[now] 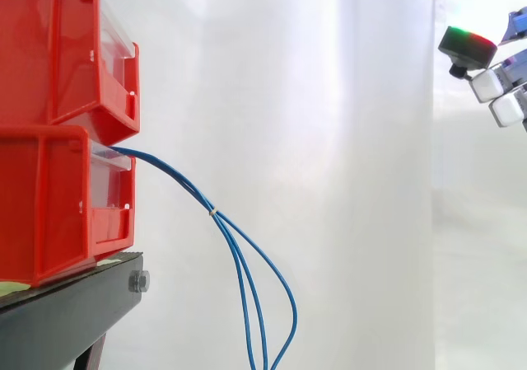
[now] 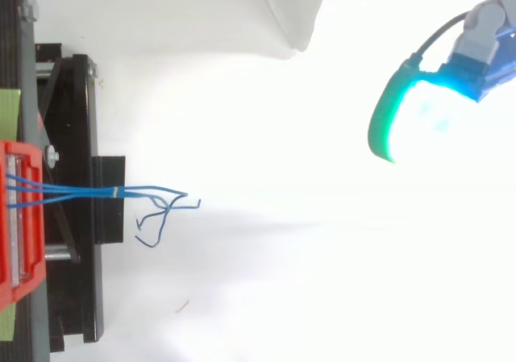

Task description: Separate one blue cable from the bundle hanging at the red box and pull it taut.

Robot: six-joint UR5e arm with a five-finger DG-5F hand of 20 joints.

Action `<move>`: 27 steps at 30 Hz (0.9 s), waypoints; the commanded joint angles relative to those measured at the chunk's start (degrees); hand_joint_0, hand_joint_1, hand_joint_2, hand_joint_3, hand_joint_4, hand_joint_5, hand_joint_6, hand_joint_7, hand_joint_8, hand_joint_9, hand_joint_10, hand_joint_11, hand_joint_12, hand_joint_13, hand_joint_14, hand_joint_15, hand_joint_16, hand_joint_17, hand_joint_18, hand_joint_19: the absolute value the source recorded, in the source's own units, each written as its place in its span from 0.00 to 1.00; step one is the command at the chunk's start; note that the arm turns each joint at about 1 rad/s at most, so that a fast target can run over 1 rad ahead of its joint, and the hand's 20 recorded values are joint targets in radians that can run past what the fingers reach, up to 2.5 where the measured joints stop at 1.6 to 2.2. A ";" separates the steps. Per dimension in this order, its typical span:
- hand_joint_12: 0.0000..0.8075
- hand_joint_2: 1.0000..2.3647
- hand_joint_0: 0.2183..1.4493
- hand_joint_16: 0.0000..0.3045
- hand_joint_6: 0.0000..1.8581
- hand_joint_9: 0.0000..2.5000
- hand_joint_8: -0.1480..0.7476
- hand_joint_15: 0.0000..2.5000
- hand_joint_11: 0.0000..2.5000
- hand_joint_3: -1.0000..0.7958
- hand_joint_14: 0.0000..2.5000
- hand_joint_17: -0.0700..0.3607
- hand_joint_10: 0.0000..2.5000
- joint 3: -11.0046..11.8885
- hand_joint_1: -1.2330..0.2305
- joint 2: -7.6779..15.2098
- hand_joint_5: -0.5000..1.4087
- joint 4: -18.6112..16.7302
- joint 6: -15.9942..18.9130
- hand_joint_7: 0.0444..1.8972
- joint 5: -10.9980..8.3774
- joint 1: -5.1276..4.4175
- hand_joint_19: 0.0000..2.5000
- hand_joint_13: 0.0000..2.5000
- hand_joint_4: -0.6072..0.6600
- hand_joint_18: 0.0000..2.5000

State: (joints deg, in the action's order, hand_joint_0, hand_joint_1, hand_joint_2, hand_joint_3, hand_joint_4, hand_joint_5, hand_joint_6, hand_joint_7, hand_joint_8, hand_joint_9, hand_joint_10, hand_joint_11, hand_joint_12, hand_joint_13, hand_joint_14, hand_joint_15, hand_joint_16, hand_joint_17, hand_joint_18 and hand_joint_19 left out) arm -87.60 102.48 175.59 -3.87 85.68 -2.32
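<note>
We find the robot hand point(image 1: 487, 83) empty, its fingers spread open. The blue cable bundle point(image 1: 239, 255) hangs well apart from it and lower down, at the red box point(image 1: 58, 197). We judge the strands thin, light and limp. Take 1 below the white tie point(image 1: 213, 212), where they part.

Two red bins point(image 1: 58, 65) are counted, stacked one upon the other on one black stand point(image 1: 66, 316). Three blue cables point(image 2: 101, 191) are seen coming out of the lower one, bound together by one white tie point(image 1: 214, 213). One bolt point(image 1: 138, 282) is seen in the stand's end, and one hand point(image 1: 492, 82) is counted.
</note>
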 commanded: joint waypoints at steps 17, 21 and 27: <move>0.46 0.00 0.25 0.15 0.27 0.21 0.47 0.08 0.14 0.28 0.00 0.40 0.00 0.06 0.37 2.11 0.15 -3.50 0.18 0.39 -9.39 -0.49 0.20 0.21 0.60 0.19; 0.46 0.00 0.26 0.15 0.27 0.21 0.47 0.09 0.14 0.28 0.00 0.40 0.00 0.06 0.37 4.22 0.15 -6.32 -0.08 0.39 -11.41 -0.93 0.20 0.21 0.59 0.19; 0.46 0.00 0.26 0.15 0.27 0.21 0.47 0.09 0.14 0.28 0.00 0.40 0.00 0.33 0.38 6.77 0.15 -8.16 -0.96 0.39 -13.87 -1.99 0.20 0.21 0.59 0.20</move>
State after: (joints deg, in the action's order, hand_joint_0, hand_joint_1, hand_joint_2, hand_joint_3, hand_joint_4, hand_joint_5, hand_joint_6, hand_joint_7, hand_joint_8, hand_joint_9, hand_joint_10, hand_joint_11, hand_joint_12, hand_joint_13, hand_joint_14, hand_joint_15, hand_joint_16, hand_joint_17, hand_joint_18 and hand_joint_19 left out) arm -87.38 107.57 168.40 -4.28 72.98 -3.68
